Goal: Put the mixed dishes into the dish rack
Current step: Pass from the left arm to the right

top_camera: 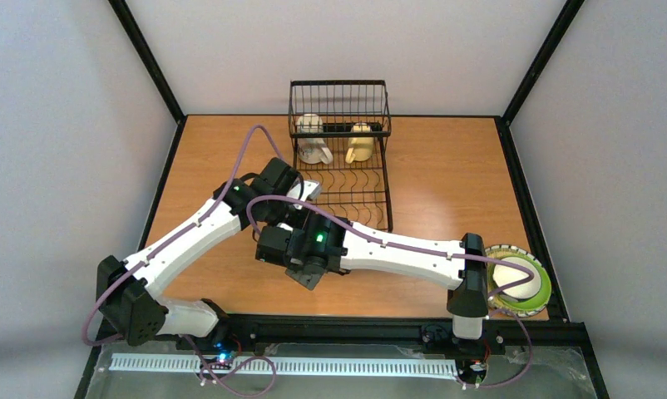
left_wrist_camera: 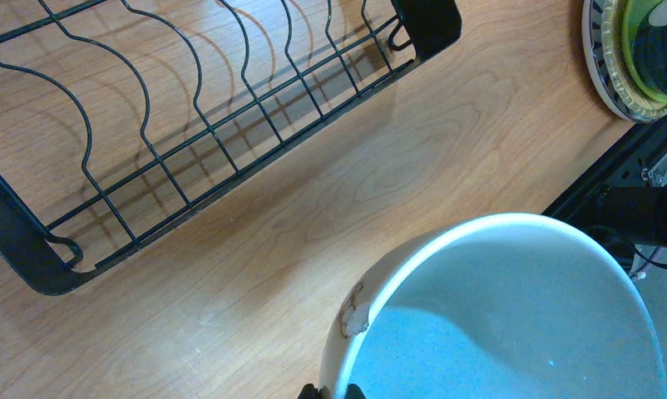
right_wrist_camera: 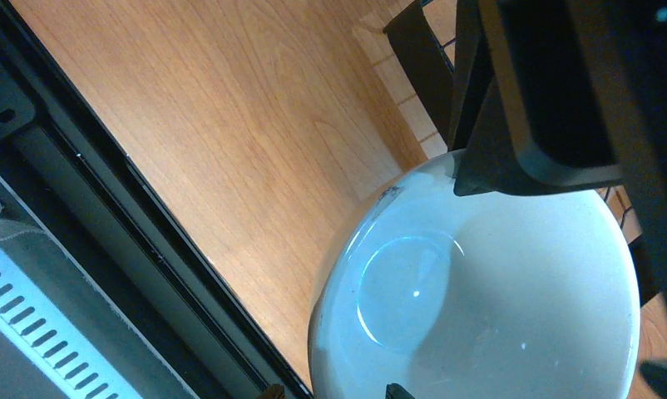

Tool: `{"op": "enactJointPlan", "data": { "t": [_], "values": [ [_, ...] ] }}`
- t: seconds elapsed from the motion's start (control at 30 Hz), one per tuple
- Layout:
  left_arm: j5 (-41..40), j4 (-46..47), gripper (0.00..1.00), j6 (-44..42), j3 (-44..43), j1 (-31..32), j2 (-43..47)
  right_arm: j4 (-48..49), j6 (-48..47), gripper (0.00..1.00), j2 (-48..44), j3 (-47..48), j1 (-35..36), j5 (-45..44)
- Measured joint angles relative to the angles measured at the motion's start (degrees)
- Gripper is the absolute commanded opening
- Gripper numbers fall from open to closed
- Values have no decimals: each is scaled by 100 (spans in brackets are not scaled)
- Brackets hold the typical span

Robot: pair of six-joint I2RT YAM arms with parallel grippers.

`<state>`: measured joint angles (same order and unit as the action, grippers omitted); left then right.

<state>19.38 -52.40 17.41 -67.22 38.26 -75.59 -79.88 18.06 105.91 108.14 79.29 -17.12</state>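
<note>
The white bowl with a small brown motif hangs above the table between both arms. My left gripper is shut on its rim. In the right wrist view the bowl fills the lower right. My right gripper is open, one fingertip outside the wall and one inside. The left gripper's body sits on the far rim. The black wire dish rack holds the white mug and the cream-yellow mug in its basket. Its plate slots hold nothing.
At the table's near right corner the lime-green plate lies on a white plate, with the teal-and-white bowl on top. The two arms cross in mid-table in front of the rack. A black frame rail runs along the near edge.
</note>
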Motion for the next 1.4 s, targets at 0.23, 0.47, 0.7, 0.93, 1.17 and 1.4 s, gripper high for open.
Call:
{"op": "enactJointPlan", "data": {
  "t": [0.23,0.47,0.7,0.93,1.17,1.4],
  "values": [
    [-17,125,0,66,111,0,0,-9,0,75,0,-31,-9,-48],
    [-96,195,0,120,162,0,0,-9,7,78,0,-33,-15,-74],
    [-199,284,0,238,236,0,0,-9,92,80,0,-24,-17,-116],
    [-299,374,0,413,385,0,2,-9,304,79,-13,337,-17,-111],
    [-463,531,0,614,538,0,98,-7,651,78,-168,553,-17,-284],
    [-603,682,0,793,697,0,282,-2,1294,76,-365,516,-52,-949]
  ]
}}
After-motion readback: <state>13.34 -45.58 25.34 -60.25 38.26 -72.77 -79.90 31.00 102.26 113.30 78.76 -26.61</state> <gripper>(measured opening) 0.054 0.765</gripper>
